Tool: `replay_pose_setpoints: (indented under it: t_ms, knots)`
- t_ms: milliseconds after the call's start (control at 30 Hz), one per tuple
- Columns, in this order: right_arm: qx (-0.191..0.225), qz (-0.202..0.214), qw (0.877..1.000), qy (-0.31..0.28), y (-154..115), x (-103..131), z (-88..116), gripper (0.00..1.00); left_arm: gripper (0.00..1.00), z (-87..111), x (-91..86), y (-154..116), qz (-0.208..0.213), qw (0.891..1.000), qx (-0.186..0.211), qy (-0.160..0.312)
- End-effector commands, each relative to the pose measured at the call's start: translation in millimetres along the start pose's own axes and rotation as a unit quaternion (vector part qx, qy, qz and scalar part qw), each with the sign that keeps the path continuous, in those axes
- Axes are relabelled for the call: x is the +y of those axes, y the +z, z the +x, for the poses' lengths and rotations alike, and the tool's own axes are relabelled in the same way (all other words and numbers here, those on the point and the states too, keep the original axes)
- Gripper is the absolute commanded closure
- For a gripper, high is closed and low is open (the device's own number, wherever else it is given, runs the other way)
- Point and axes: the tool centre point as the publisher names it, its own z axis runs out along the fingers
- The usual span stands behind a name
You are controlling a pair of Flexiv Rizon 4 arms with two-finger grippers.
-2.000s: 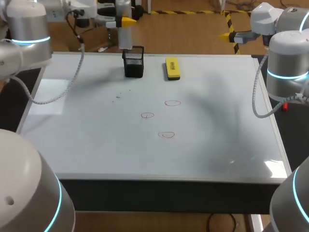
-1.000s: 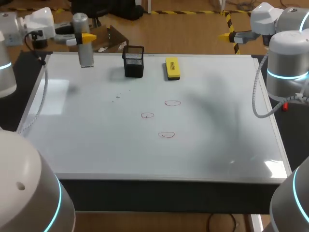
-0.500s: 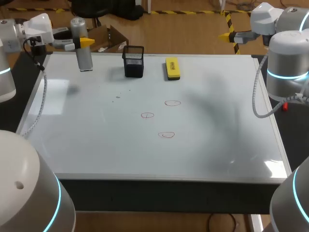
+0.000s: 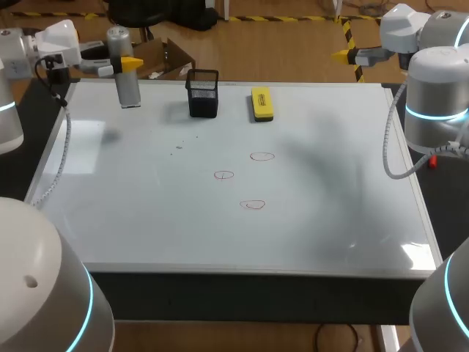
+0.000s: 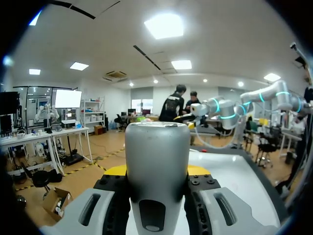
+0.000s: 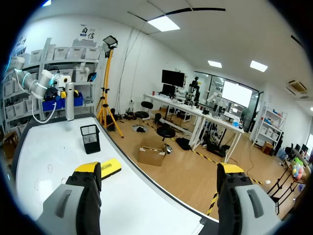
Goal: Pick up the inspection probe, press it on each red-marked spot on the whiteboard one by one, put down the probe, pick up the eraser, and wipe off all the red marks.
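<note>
Head view: left jaws clamp the probe (image 4: 130, 88) upright over the whiteboard (image 4: 308, 235); right jaws wide apart, empty.

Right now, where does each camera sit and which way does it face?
Head view: above and behind, looking down on the whiteboard; left gripper and right gripper at far corners.
Left wrist view: on that wrist, facing across the room; fingers clamp the upright probe.
Right wrist view: past the far edge, facing left along it; fingers open.
Shared by head and right wrist: mesh holder, eraser.
</note>
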Motion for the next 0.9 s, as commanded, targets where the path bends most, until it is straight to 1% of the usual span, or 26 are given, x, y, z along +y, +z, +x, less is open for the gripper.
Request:
replay_pose_setpoints:
  t_ms: [33,67,100,133,167,200,233,300,367,400,433,467,500,533,633,667,700,733,767,800,833,867,900]
  knots:
    - [0.000,0.000,1.000,0.000,0.2,-0.1,-0.4,0.00,1.00,-0.2,-0.5,-0.2,0.001,1.000,0.000,0.001]
    - [0.000,0.000,1.000,0.000,0.2,-0.1,-0.4,0.00,1.00,-0.2,-0.5,-0.2,0.001,1.000,0.000,0.001]
    - [0.033,0.004,0.999,-0.022,3.0,4.1,1.7,0.00,1.00,-0.2,-0.5,-0.2,0.001,1.000,0.000,0.001]
    - [0.067,-0.004,0.997,-0.045,6.1,8.8,3.9,0.00,1.00,-0.2,-0.5,-0.2,0.001,1.000,0.000,0.001]
    - [0.091,0.000,0.993,-0.070,8.2,14.5,7.8,0.00,1.00,-0.2,-0.5,-0.2,0.001,1.000,0.000,0.001]
    - [0.108,0.020,0.990,-0.094,10.6,18.1,9.7,0.00,1.00,-0.2,-0.5,-0.2,0.001,1.000,0.000,0.001]
    - [0.128,0.027,0.985,-0.112,13.1,21.0,12.5,0.00,1.00,-0.2,-0.5,-0.2,0.001,1.000,0.000,0.001]
    - [0.156,0.016,0.979,-0.128,19.8,27.0,18.3,0.00,1.00,-0.2,-0.5,-0.2,0.001,1.000,0.000,0.001]
    - [0.196,0.026,0.967,-0.158,29.0,30.2,25.5,0.00,1.00,-0.2,-0.5,-0.2,0.001,1.000,0.000,0.001]
    - [0.208,0.030,0.964,-0.164,33.4,31.8,29.0,0.00,1.00,-0.2,-0.5,-0.2,0.001,1.000,0.000,0.001]
    - [0.224,0.035,0.958,-0.177,37.9,33.5,32.7,0.00,1.00,-0.2,-0.5,-0.2,0.001,1.000,0.000,0.001]
    - [0.251,0.052,0.946,-0.200,43.4,35.1,37.8,0.00,1.00,-0.2,-0.5,-0.2,0.001,1.000,0.000,0.001]
    - [0.269,0.061,0.937,-0.216,48.6,35.3,41.2,0.00,1.00,-0.2,-0.5,-0.2,0.001,1.000,0.000,0.001]
    - [0.282,0.060,0.931,-0.225,53.3,37.2,44.7,0.00,1.00,-0.2,-0.5,-0.2,0.001,1.000,0.000,0.001]
    - [0.327,0.075,0.903,-0.268,67.4,43.9,55.3,0.00,1.00,-0.2,-0.5,-0.2,0.001,1.000,0.000,0.001]
    - [0.344,0.076,0.893,-0.281,72.1,46.0,59.2,0.00,1.00,-0.2,-0.5,-0.2,0.001,1.000,0.000,0.001]
    - [0.359,0.084,0.879,-0.302,78.9,48.5,63.9,0.00,1.00,-0.2,-0.5,-0.2,0.001,1.000,0.000,0.001]
    - [0.368,0.087,0.871,-0.312,82.1,49.5,66.3,0.00,1.00,-0.2,-0.5,-0.2,0.001,1.000,0.000,0.001]
    - [0.388,0.088,0.858,-0.325,87.8,49.5,69.9,0.00,1.00,-0.2,-0.5,-0.2,0.001,1.000,0.000,0.001]
    - [0.405,0.101,0.839,-0.349,94.2,49.7,75.3,0.00,1.00,-0.2,-0.5,-0.2,0.001,1.000,0.000,0.001]
    - [0.415,0.106,0.829,-0.361,97.5,49.6,78.2,0.00,1.00,-0.2,-0.5,-0.2,0.001,1.000,0.000,0.001]
    - [0.431,0.110,0.814,-0.374,101.6,49.4,82.7,0.00,1.00,-0.2,-0.5,-0.2,0.001,1.000,0.000,0.001]
    - [0.449,0.117,0.796,-0.390,106.4,48.3,87.5,0.00,1.00,-0.2,-0.5,-0.2,0.001,1.000,0.000,0.001]
